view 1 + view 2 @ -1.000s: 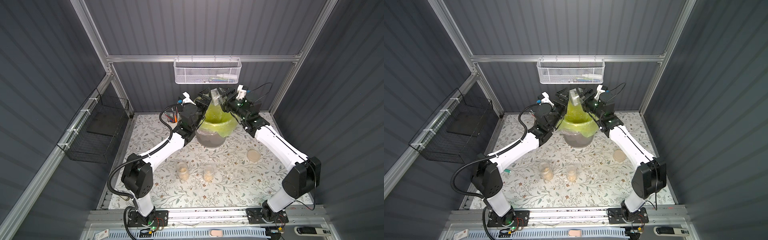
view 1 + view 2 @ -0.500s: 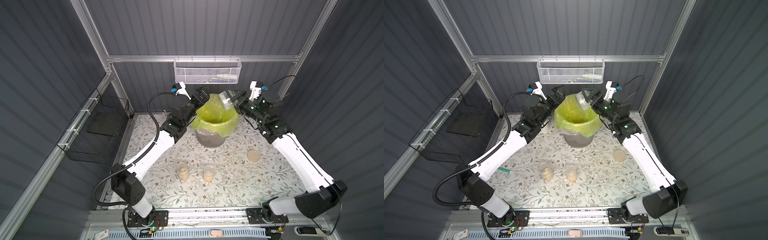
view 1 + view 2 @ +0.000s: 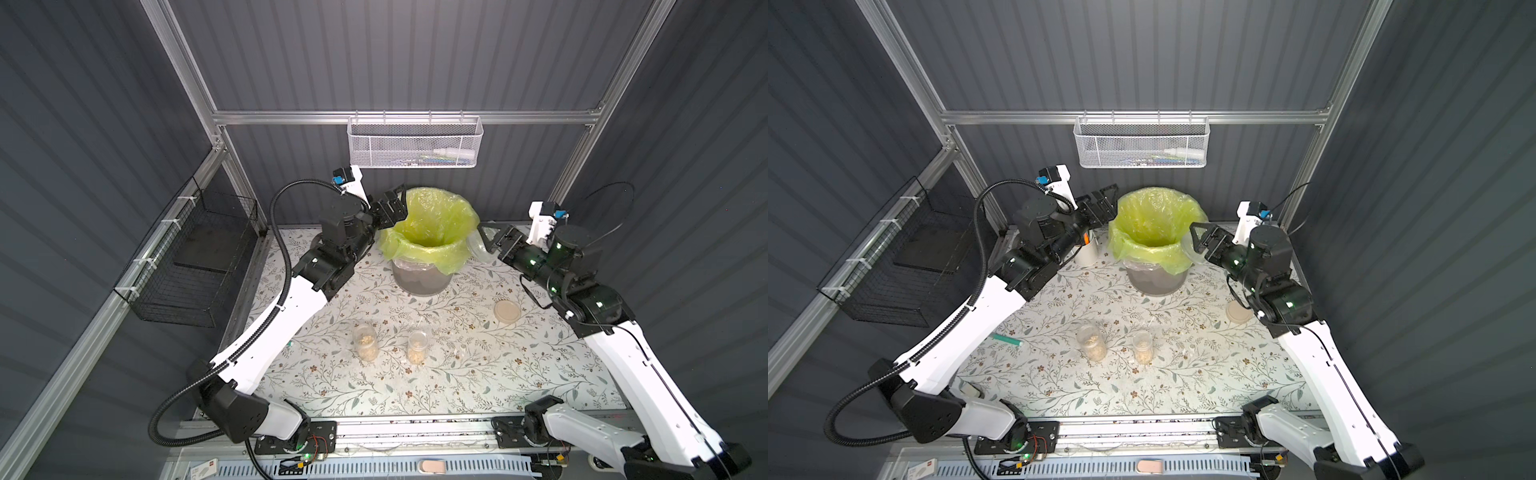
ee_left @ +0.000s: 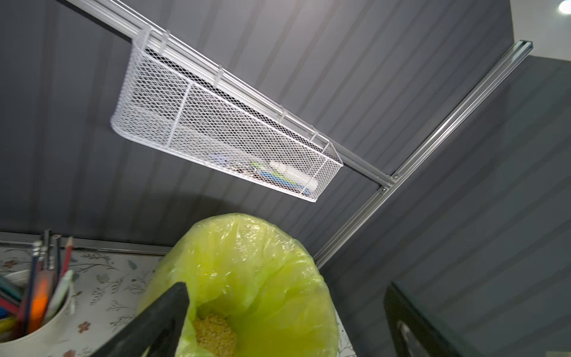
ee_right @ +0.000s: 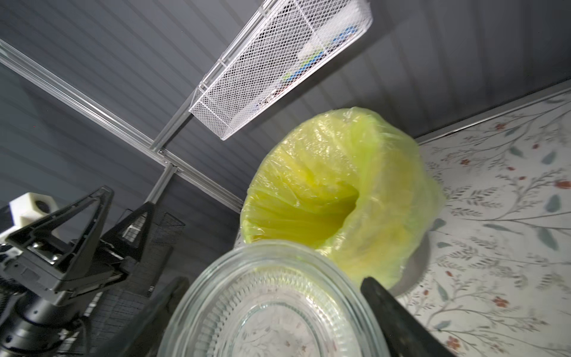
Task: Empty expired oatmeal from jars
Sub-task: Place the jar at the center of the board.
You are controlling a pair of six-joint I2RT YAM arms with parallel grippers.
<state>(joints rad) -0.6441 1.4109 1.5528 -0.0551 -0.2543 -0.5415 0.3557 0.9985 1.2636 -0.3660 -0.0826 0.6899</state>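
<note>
Two narrow clear jars [image 3: 365, 340] [image 3: 417, 347] stand upright mid-table, each with tan oatmeal at the bottom. A third, squat wide jar [image 3: 475, 248] [image 5: 272, 309] looks empty and is tipped, gripped across its body by my right gripper [image 3: 482, 245] [image 5: 272, 290] just right of the grey bin with a yellow-green bag [image 3: 424, 232]. A heap of oatmeal [image 4: 214, 332] lies inside the bag. My left gripper [image 3: 395, 203] [image 4: 285, 287] hovers open and empty at the bin's left rim. The beige lid [image 3: 507, 311] lies flat on the table on the right.
A white mug of pencils [image 3: 1086, 249] stands left of the bin, under my left arm. A white mesh basket [image 3: 413, 143] hangs on the back wall, a black wire basket [image 3: 195, 266] on the left wall. A teal pen [image 3: 1008, 340] lies on the floral mat.
Both arms have drawn apart from above the bin's mouth: the left swung out left, the right swung right and down with the wide jar still in it.
</note>
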